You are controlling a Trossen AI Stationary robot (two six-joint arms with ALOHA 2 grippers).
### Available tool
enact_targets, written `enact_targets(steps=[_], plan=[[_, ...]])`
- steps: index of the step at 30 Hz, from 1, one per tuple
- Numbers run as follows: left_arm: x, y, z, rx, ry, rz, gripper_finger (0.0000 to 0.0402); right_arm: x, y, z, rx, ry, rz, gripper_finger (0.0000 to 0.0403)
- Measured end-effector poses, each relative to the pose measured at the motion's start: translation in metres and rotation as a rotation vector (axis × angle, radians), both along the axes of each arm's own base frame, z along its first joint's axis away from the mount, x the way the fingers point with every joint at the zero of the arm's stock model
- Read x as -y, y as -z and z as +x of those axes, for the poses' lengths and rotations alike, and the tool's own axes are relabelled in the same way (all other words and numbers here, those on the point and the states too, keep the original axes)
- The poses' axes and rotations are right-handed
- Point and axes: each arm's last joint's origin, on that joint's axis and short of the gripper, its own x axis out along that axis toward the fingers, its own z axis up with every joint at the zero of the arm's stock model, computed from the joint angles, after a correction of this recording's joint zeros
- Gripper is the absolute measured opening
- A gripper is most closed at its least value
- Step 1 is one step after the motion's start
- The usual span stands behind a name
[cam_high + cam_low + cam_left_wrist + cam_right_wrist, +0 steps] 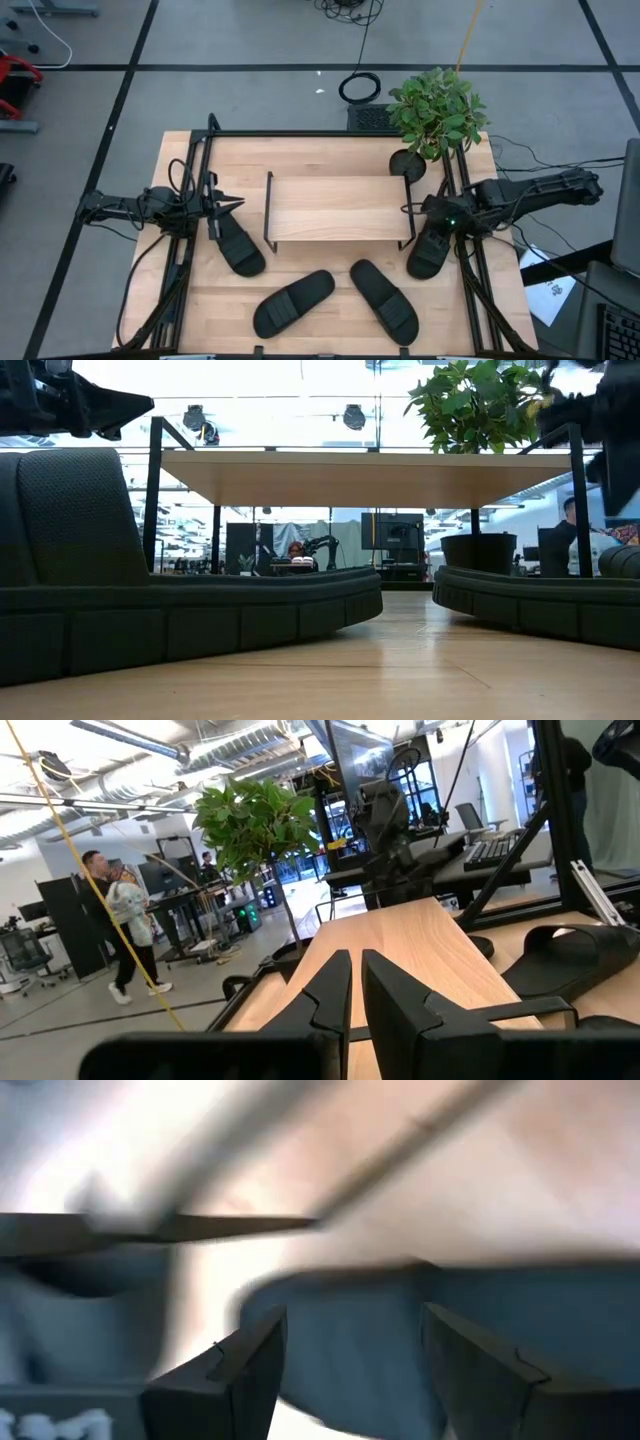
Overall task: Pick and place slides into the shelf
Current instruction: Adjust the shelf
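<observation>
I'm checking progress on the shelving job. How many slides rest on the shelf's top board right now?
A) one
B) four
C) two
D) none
D: in the high view the shelf has a bare top board, and all four slides lie on the table around it: one at left, two in front, one at right.

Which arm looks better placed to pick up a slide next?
Probably the right. The right gripper is open directly over the slide beside the shelf. The left gripper is shut, beside another slide, not over it.
</observation>
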Motion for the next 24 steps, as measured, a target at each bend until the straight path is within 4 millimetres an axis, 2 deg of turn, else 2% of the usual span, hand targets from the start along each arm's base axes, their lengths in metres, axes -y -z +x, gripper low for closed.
enact_targets(steps=[5,8,13,18,24], plan=[[0.000,-0.001,0.000,0.008,0.000,-0.002,0.0037,-0.023,-0.013,0.018,0.269,-0.151,0.018,0.0219],[0.000,-0.002,0.000,0.023,0.000,-0.008,0.0037,-0.038,-0.014,0.024,0.331,-0.226,-0.002,0.0219],[0.000,-0.003,-0.001,0.031,0.006,-0.035,0.0037,-0.059,0.000,0.016,0.200,-0.285,-0.068,0.0217],[0.000,-0.002,0.000,0.024,0.006,-0.039,0.0037,-0.060,0.009,0.000,0.049,-0.194,-0.137,0.0197],[0.000,0.000,0.000,0.005,0.008,-0.049,0.0037,-0.059,0.005,-0.009,0.100,-0.158,-0.197,0.0172]])
